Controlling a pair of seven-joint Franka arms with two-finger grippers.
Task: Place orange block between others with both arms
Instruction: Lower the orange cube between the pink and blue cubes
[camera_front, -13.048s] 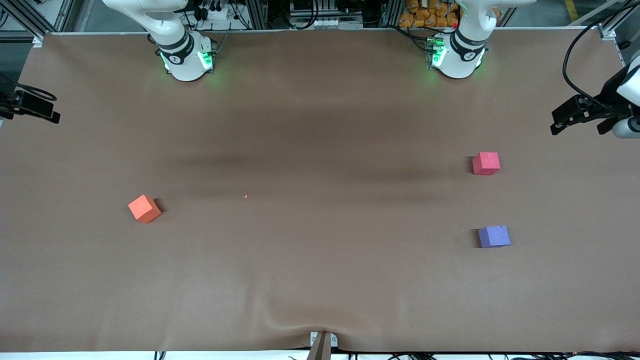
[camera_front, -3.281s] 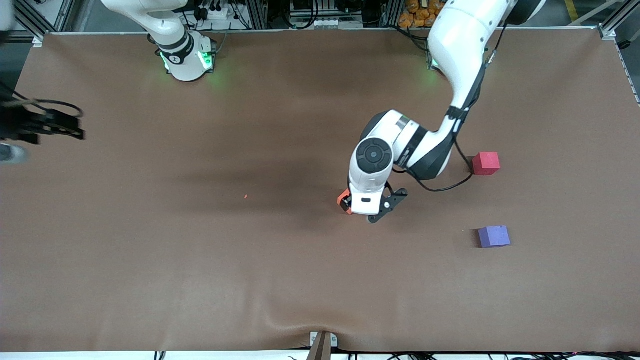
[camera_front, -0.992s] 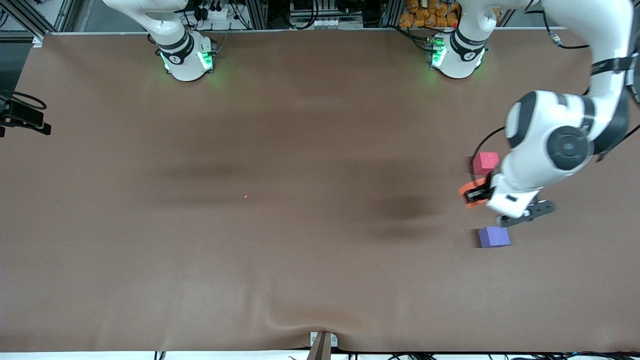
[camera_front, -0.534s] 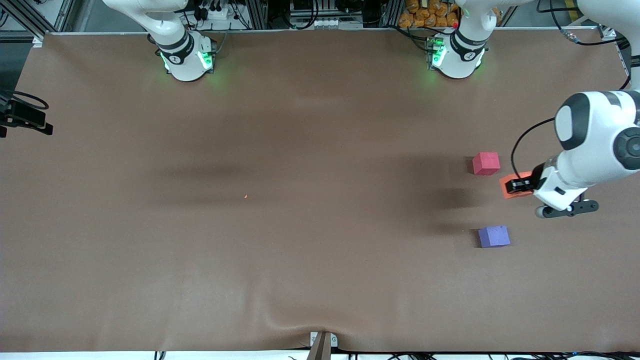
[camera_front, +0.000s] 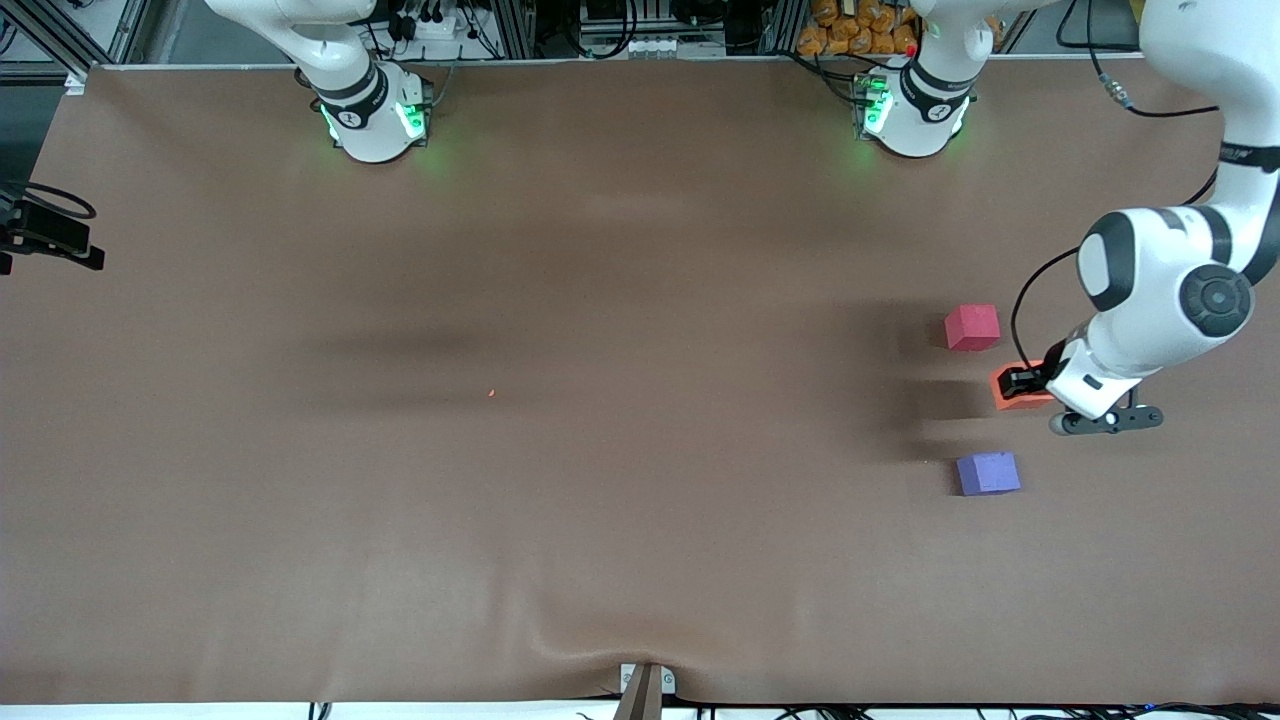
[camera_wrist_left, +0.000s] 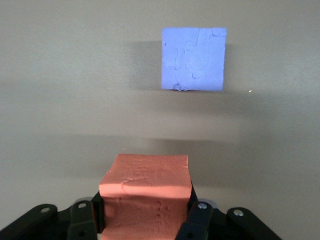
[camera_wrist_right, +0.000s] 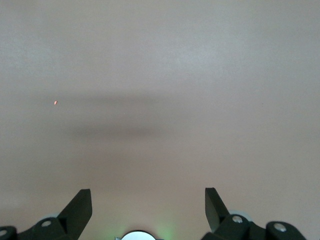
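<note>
Over the brown table mat (camera_front: 640, 500), the left gripper (camera_front: 1022, 382) clamps the orange block (camera_front: 1008, 392) between the red-pink cube (camera_front: 972, 327) and purple cube (camera_front: 988, 473), toward the left arm's end. Right gripper (camera_wrist_right: 147, 210), fingers spread wide, waits empty at the right arm's end.

Matt, dented foam orange block (camera_wrist_left: 145, 192) and purple cube (camera_wrist_left: 193, 58); matt brown table cover (camera_front: 560, 480).

Open right claw (camera_wrist_right: 145, 210) over table (camera_wrist_right: 165, 75)
</note>
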